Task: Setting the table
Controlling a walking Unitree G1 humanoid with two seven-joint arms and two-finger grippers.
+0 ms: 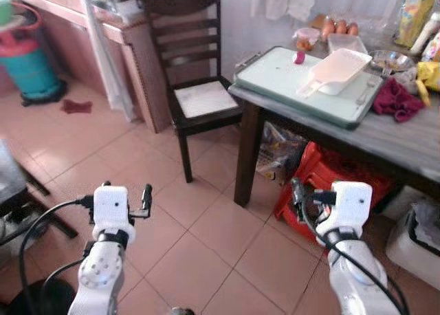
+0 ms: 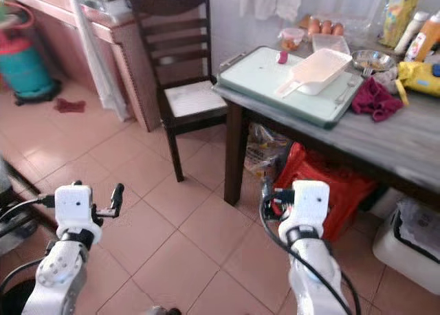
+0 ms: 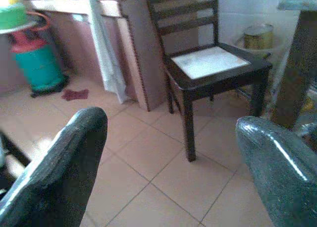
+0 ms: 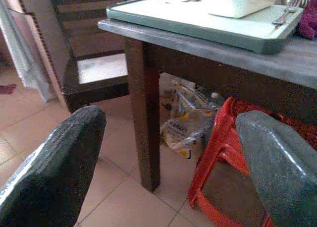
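Observation:
A grey-topped table with dark legs stands ahead on the right. On it lies a pale green tray with a white scoop-shaped container and a small pink item. Beside the tray are a metal bowl, a maroon cloth, eggs and bottles. My left gripper is open and empty, at about tabletop height, facing a dark wooden chair. My right gripper is open and empty too, short of the table, slightly above tabletop height.
A red plastic stool and a plastic bag sit under the table. A white bin stands at the lower right. A teal and red gas cylinder and a counter are at the far left. Tiled floor lies open between.

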